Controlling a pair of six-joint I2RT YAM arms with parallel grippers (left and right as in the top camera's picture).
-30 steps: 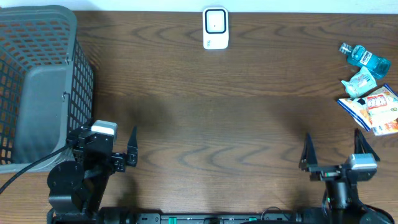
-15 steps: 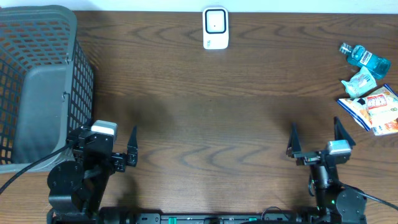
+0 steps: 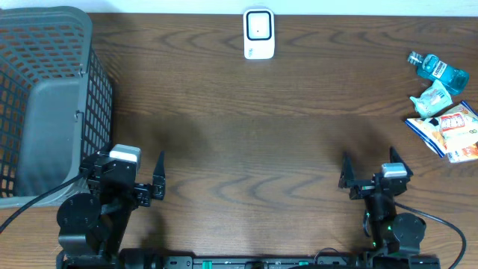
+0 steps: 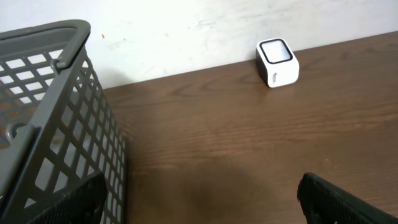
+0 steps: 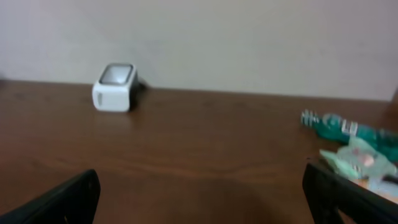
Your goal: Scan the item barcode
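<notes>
Left gripper (image 3: 131,161) at 7 o'clock; jaws spread wide, holding nothing, touching nothing; right gripper (image 3: 368,166) at 5 o'clock, jaws likewise wide and empty; scanner (image 3: 259,33) at 12 o'clock by the far edge; blue bottle (image 3: 439,69), small pouch (image 3: 432,97) and snack packet (image 3: 450,128) clustered at 3 o'clock, well apart from both grippers; basket (image 3: 101,104) at 9 o'clock.

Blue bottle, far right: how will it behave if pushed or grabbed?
The blue bottle lies on its side, so a nudge may roll it. It looks like rigid clear plastic, probably slippery. If the blue is liquid, likely heavy for its size.
</notes>
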